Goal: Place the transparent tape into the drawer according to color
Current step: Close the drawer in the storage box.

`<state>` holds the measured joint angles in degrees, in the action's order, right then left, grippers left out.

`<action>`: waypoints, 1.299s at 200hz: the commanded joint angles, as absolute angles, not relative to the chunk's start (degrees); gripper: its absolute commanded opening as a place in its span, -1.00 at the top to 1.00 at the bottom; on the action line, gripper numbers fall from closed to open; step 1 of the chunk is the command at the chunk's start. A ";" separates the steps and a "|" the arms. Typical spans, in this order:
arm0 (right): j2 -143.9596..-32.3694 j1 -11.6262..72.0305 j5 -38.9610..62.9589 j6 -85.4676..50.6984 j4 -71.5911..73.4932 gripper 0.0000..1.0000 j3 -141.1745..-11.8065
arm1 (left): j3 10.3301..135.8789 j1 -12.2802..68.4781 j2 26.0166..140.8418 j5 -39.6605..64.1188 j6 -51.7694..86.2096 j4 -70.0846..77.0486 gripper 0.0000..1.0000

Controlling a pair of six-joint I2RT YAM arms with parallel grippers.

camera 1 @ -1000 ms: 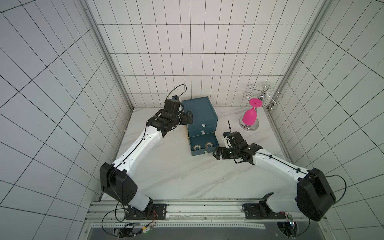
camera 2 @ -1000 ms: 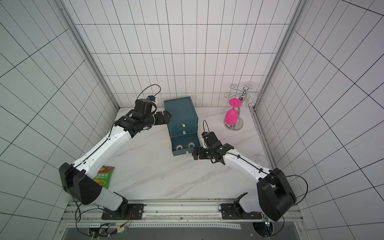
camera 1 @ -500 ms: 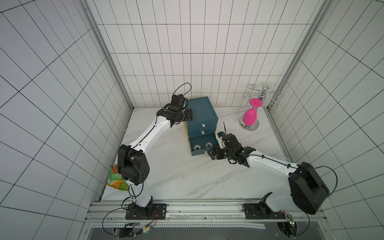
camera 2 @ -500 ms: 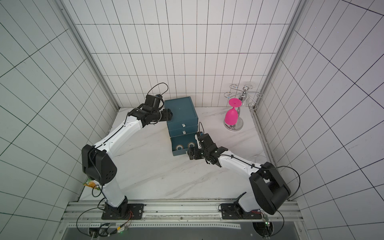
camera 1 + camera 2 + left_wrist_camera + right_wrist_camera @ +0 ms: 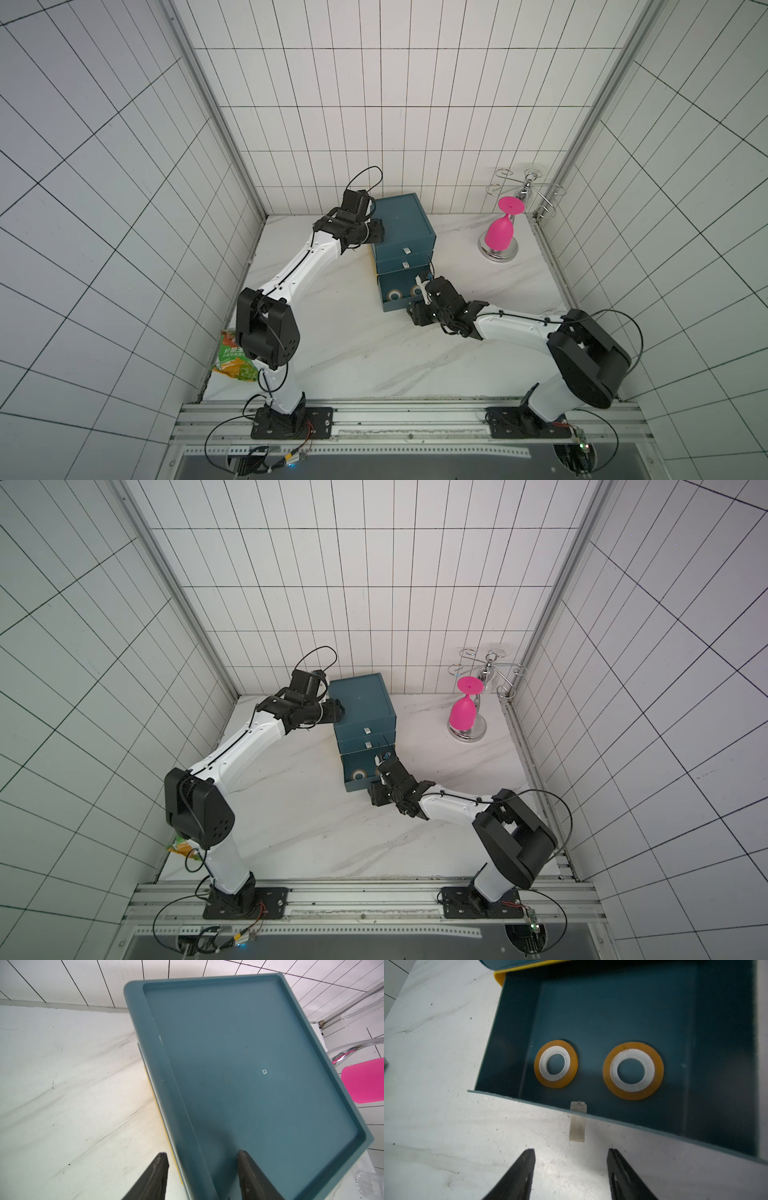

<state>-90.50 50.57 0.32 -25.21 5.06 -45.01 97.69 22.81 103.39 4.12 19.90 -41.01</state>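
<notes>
Lying flat in the pulled-out bottom drawer (image 5: 612, 1012), mid-frame at the right wrist: two orange-yellow tape rings (image 5: 543, 1065), side by side, not touching. Hovering released just short of the drawer's pale pull tab (image 5: 577, 1126), right end effector (image 5: 571, 1151) empty, probably lined up to shove the front edge home. Straddling the cabinet (image 5: 249, 1064) top rim, left end effector (image 5: 202, 1153) parted, unclamped, likely bracing. Open worktop (image 5: 353, 332) lower in frame for retreat.
</notes>
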 commanded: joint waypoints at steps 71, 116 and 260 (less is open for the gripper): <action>-95.77 52.30 -10.72 -23.82 15.65 0.17 -44.99 | 98.69 21.97 106.17 6.58 18.72 -46.79 -0.07; -97.42 52.31 -13.00 -21.68 17.66 0.25 -46.86 | 98.85 21.97 106.70 8.42 18.37 -47.80 -0.05; -107.37 51.32 -15.91 -18.90 29.34 0.37 -52.55 | 98.67 21.97 106.66 10.44 17.95 -48.25 -0.02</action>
<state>-105.56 51.75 -13.82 -20.03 24.80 -50.06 99.11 21.89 104.38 9.34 19.44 -42.59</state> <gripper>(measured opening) 0.325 0.510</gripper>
